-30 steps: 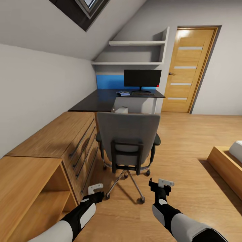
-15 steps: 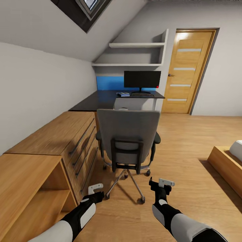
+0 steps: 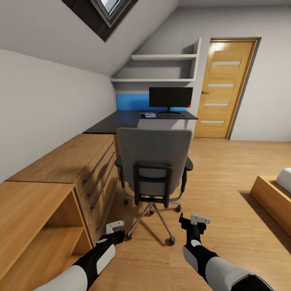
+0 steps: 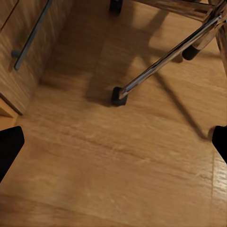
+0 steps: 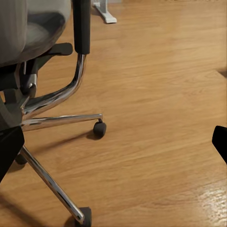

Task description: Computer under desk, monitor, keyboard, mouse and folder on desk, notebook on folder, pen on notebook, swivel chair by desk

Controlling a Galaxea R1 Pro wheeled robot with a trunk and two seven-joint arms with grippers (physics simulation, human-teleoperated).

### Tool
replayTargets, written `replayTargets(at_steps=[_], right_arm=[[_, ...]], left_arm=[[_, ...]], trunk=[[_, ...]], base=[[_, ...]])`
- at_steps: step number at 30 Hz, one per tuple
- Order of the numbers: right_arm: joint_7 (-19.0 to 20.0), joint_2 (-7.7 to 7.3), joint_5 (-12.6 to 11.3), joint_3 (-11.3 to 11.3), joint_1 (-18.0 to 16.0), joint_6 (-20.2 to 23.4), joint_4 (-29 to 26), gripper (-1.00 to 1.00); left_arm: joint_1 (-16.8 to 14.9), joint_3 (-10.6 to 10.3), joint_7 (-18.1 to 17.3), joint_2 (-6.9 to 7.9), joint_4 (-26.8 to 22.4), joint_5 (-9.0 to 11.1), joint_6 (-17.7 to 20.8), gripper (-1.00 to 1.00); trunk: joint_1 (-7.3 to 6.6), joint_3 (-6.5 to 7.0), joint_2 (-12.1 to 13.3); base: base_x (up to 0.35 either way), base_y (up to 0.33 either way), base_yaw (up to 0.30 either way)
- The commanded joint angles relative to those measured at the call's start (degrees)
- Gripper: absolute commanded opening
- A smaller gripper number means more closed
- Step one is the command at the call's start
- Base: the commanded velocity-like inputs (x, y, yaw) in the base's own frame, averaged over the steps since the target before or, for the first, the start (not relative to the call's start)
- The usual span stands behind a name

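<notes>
The grey swivel chair [image 3: 153, 159] stands mid-floor with its back to me, hiding its seat and any folder. Beyond it is the black-topped desk [image 3: 115, 121] with the monitor [image 3: 170, 97] upright on it. The keyboard [image 3: 171, 115] lies in front of the monitor, and a small blue-and-white flat thing [image 3: 148, 114] lies left of it. The computer, mouse and pen are hidden or too small to tell. My left gripper [image 3: 115, 227] [image 4: 113, 142] hangs open over the floor near a chrome chair leg [image 4: 161, 64]. My right gripper [image 3: 194, 221] [image 5: 113, 142] is open beside the chair base [image 5: 56, 118].
A long light-wood cabinet [image 3: 60, 161] with drawers and an open shelf runs along the left wall up to the desk. A wooden door [image 3: 220, 89] stands at the far right and a low wooden bed frame [image 3: 270, 198] at the right edge. Open floor lies right of the chair.
The whole view has shifted slightly, so the camera moved. The chair back now covers the pale box that showed under the desk. Both grippers hold the same pose.
</notes>
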Motion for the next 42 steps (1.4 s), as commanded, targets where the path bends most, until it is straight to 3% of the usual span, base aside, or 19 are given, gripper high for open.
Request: replayTargets(at_steps=[1,30,35,38,42], right_arm=[[-0.25,0.00,-0.44,0.51,-0.03,-0.17,0.03,1.00],[0.20,-0.61,-0.20,0.39,-0.07,0.47,-0.39,1.00],[0.23,-1.42,-0.18,0.34,-0.42,3.25,-1.02,1.00],[0.33,-2.30,-0.19,0.33,-1.85,8.45,-2.98,1.00],[0.35,-2.59,-0.24,0.33,-2.59,11.55,-4.71,1.00]], left_arm=[[-0.04,-0.48,0.50,0.02,-0.13,0.31,0.22,1.00],[-0.53,-0.52,0.66,-0.17,-1.04,0.51,1.00,1.00],[-3.99,-0.44,0.67,-0.08,-1.71,0.74,4.14,1.00],[-7.13,-0.36,0.65,-0.05,-1.84,0.82,9.53,1.00],[-8.21,-0.24,0.61,-0.19,-1.68,0.91,11.14,1.00]], trunk=[[0.22,-0.15,-0.44],[6.59,-5.05,-12.07],[7.68,-5.94,-14.08],[8.34,-6.48,-15.28],[9.22,-7.20,-16.88]], base=[[0.000,0.000,0.000],[0.000,0.000,0.000],[0.000,0.000,0.000],[0.000,0.000,0.000],[0.000,0.000,0.000]])
